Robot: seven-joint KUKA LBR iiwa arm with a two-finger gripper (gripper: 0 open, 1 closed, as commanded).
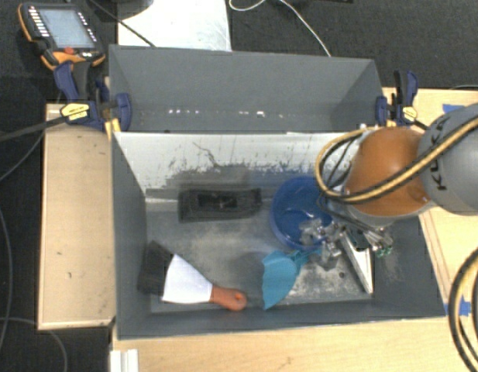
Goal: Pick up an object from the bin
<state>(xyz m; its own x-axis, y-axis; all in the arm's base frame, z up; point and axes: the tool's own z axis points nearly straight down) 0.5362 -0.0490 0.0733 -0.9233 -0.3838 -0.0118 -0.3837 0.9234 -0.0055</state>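
— Gripper (322, 242)?
— Low inside the bin (239, 84), close to the right wall and not far from the front edge. Hangs below the orange wrist cover (386, 169), with looped cables beside it.
— Apart or together?
— Cannot tell. Too much crowded metal at the tip to judge.
— Over what, then?
— Over the front rim of a blue round bowl (291, 204), right of the bin's middle. Touching it or just above it, cannot say which.
— Anything else close by?
— A light blue flat piece (277, 281), by the front edge, just left of the gripper and below the bowl. Reaches up with one corner to the gripper's tip.
— Clamped on either?
— Cannot tell from here.
— And farther off?
— A black rectangular block (221, 202), flat at the foot of the back wall, left of the bowl and apart from it. A brush (184, 281) toward the front left corner: black bristles leftward, white body, orange handle end rightward, near the light blue flat piece.
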